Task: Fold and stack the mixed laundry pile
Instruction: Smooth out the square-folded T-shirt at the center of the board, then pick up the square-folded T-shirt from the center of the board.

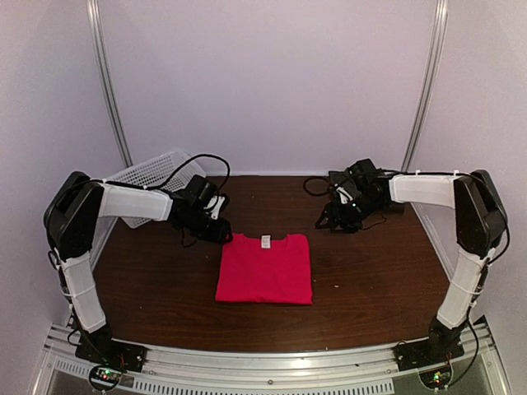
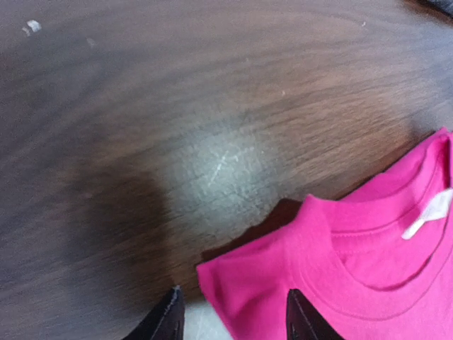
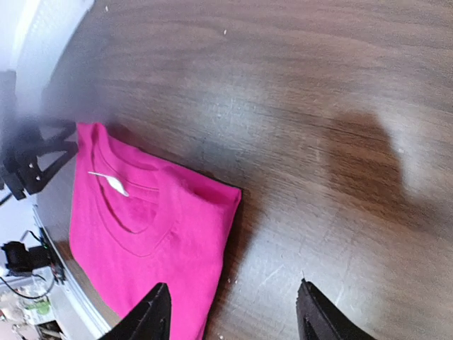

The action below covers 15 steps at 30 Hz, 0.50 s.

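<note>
The bright red-pink T-shirt (image 1: pixel 265 270) lies folded into a flat rectangle at the table's middle, collar and white label toward the back. My left gripper (image 1: pixel 218 230) is open, low at the shirt's back left corner. In the left wrist view the shirt (image 2: pixel 368 283) has that corner between my open left gripper's (image 2: pixel 233 315) fingers. My right gripper (image 1: pixel 333 218) is open and empty above bare table at the back right. In the right wrist view the shirt (image 3: pixel 141 227) lies left of the right gripper (image 3: pixel 233 312). The dark pinstriped shirt is out of view.
A white lattice basket (image 1: pixel 152 173) leans at the back left corner behind the left arm. Black cables (image 1: pixel 317 188) trail near the right wrist. The dark wood table (image 1: pixel 370 280) has white walls on three sides.
</note>
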Available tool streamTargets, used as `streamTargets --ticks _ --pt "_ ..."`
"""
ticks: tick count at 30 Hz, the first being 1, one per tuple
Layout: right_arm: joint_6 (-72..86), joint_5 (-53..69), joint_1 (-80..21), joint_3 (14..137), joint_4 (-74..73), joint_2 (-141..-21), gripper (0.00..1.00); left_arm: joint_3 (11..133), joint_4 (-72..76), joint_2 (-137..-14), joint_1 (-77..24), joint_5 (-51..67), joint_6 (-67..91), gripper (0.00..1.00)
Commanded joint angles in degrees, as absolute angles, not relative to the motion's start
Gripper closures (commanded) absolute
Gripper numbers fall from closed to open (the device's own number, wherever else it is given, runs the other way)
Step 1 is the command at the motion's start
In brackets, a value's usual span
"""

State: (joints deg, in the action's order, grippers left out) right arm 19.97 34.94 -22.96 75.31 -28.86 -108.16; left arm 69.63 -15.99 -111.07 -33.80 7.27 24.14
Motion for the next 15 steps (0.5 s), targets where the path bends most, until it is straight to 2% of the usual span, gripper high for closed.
streamTargets --ticks 1,3,7,15 --pt "23.6 39.4 -19.2 69.5 -27.3 -98.6 0.35 68.4 -12.5 -99.4 -36.8 2.7 11.1 0.48" --pt "24.8 41.7 -18.6 66.4 -26.3 -96.0 0.32 65.9 -9.0 -95.9 -40.8 2.6 6.0 0.44" --pt "30.0 44.8 -18.4 59.1 -22.1 -90.9 0.27 64.5 -6.7 -94.6 -50.0 2.7 -1.0 0.44" --pt "42.5 45.2 -17.9 45.8 -11.7 -81.6 0.20 66.8 -4.9 -103.3 -65.7 1.0 -10.5 0.46"
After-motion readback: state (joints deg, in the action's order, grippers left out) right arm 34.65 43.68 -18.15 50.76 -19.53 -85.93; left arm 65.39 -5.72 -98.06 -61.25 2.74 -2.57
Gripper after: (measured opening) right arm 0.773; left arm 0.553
